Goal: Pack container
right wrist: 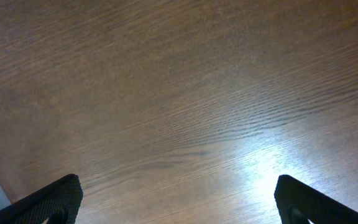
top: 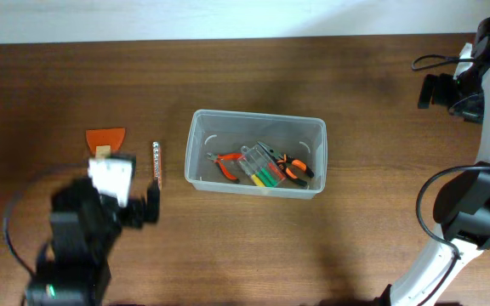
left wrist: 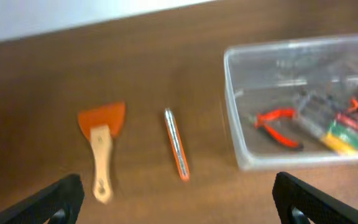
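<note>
Well, my left gripper (left wrist: 179,199) and right gripper (right wrist: 179,199) are wide open, holding nothing. The container (top: 219,136) sits mid-frame from above, some tools (top: 262,170) inside. The scraper (left wrist: 101,146) and thin stick (left wrist: 176,151) lie left of it. That flat stick could slip when I pinch it.

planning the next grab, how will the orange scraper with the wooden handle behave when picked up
The scraper probably won't roll: its wide orange blade lies flat on the table. It looks stiff and light, small beside the container. The wooden handle seems thicker, so likely the surer grip; the thin blade may slip.
</note>
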`<state>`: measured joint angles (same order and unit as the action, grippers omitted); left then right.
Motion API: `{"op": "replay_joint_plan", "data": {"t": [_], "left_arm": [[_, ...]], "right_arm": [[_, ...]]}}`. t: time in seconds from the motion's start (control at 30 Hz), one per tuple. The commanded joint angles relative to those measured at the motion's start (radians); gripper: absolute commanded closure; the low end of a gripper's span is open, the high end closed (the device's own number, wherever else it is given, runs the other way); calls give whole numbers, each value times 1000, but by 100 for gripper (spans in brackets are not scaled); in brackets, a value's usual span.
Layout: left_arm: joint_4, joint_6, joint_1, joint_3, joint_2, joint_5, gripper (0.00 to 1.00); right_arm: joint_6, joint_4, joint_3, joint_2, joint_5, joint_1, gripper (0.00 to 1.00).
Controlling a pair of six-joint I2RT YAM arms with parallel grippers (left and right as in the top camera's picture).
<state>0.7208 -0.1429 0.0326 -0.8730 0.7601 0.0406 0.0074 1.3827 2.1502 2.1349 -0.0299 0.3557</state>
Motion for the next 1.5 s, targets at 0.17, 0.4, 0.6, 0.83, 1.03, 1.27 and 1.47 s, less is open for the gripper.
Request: {"op": "replay_joint_plan", "data": {"t": [0.17, 0.4, 0.6, 0.83, 1.03, 1.27, 1.47], "left_arm": [[-3, -36, -12, -286, 349, -19, 1], [194, 41, -49, -525, 658, 42, 1], [146, 41, -48, -531, 782, 202, 1], [155, 52, -49, -531, 875, 233, 1], [166, 230, -49, -531, 890, -22, 1], [184, 229, -48, -531, 893, 22, 1], [187, 229, -49, -531, 919, 23, 1]], "right_arm": [[9, 0, -5, 0, -5, -2, 1], [9, 0, -5, 0, -5, -2, 1], [9, 0, -5, 0, -5, -2, 1], [9, 0, -5, 0, -5, -2, 2], [9, 0, -5, 0, -5, -2, 1], [9, 0, -5, 0, -5, -2, 1], [9, 0, -5, 0, -5, -2, 1]]}}
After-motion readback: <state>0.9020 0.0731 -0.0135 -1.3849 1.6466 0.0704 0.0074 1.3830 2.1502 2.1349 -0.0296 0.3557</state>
